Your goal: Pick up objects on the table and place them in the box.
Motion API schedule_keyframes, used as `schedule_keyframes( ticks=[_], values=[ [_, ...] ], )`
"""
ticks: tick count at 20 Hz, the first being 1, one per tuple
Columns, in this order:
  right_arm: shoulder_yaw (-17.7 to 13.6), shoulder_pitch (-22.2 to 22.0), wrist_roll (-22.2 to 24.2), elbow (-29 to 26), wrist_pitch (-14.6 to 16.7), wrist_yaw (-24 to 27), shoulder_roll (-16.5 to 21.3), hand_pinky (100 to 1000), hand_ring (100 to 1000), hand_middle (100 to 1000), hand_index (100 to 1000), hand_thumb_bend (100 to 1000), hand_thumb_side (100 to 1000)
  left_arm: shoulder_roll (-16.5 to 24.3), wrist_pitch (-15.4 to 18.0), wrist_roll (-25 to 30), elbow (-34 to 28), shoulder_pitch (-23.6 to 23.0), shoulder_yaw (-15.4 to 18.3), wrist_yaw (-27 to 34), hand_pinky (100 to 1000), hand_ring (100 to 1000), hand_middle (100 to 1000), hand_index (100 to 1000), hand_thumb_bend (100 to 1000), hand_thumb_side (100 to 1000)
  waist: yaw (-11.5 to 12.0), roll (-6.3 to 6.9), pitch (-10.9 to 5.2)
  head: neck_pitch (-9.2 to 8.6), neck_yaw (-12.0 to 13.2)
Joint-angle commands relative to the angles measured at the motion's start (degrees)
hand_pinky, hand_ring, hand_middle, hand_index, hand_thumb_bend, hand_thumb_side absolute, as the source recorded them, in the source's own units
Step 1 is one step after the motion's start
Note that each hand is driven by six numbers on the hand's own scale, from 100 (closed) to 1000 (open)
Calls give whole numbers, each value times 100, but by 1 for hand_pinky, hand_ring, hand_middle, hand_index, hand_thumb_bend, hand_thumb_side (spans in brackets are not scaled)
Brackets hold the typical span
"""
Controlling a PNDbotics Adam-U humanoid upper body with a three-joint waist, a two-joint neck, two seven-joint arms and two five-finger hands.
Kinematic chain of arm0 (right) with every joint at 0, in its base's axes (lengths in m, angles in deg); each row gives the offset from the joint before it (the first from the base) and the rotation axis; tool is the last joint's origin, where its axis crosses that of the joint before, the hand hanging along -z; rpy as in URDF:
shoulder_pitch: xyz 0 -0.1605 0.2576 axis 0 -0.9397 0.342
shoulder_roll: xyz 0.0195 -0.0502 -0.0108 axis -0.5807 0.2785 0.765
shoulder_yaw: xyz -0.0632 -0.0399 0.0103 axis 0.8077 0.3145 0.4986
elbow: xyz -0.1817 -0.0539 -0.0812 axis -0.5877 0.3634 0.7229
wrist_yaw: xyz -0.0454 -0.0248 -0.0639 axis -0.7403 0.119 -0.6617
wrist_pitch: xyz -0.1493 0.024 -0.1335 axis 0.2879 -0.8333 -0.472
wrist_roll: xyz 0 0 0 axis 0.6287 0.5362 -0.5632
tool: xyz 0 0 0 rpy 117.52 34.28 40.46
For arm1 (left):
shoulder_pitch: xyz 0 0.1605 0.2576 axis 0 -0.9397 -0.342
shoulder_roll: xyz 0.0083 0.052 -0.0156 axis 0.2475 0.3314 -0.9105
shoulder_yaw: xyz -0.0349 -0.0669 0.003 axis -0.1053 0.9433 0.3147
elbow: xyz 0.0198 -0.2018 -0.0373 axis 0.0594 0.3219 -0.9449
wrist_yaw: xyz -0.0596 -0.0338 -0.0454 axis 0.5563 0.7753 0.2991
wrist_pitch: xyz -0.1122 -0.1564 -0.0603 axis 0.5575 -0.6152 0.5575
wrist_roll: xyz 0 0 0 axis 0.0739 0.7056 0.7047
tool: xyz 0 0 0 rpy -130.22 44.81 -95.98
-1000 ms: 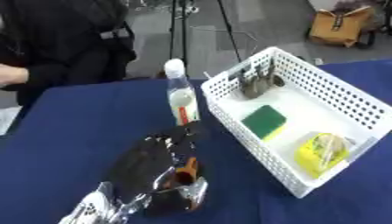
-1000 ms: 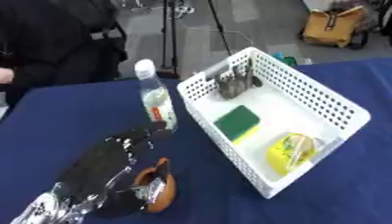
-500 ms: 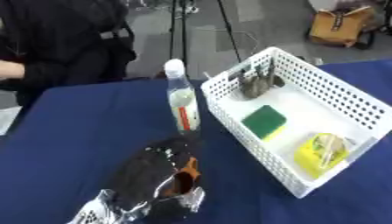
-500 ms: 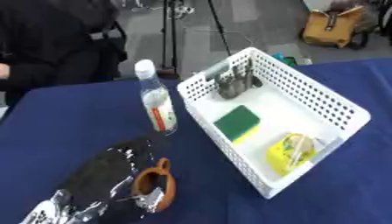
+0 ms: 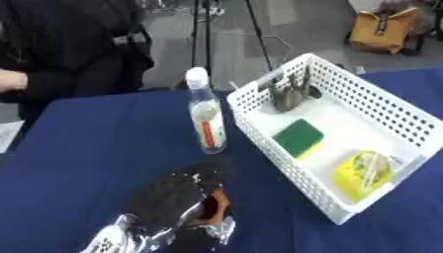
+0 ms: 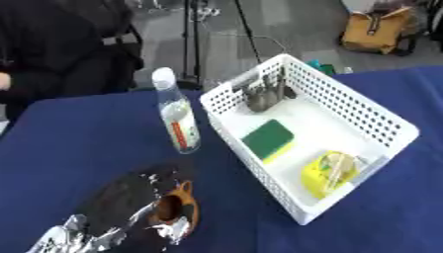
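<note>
Blue table (image 5: 95,143): bottle (image 5: 206,118) stands beyond left robot hand (image 5: 173,207).

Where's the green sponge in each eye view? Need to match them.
Left eye view: sponge lies in the middle of the white basket, right of picture centre.
Right eye view: sponge sits in the same spot in the basket, nearer picture centre.
Shared landmark: the upright bottle standing on the blue table, just left of the basket.

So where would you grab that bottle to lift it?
Probably around the bottle's straight middle, at the label, coming from the left hand's side. It stands upright and the basket sits close on its right, so that side is tight.
</note>
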Motion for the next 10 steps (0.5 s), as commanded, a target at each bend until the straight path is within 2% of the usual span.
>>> schedule_keyframes(
  ticks=[1, 10],
  values=[
    [19, 51, 28, -67, 8, 41, 82, 658, 537, 518, 683, 100, 858, 7, -63, 162, -81, 107, 40, 223, 815, 956, 1000, 1000, 100, 1000, -2, -43, -88, -57, 29],
    [35, 61, 62, -67, 33, 76, 80, 658, 536, 515, 680, 100, 858, -51, -58, 382, 292, 206, 13, -99, 848, 991, 1000, 1000, 100, 1000, -10, -51, -67, -92, 57]
  ],
)
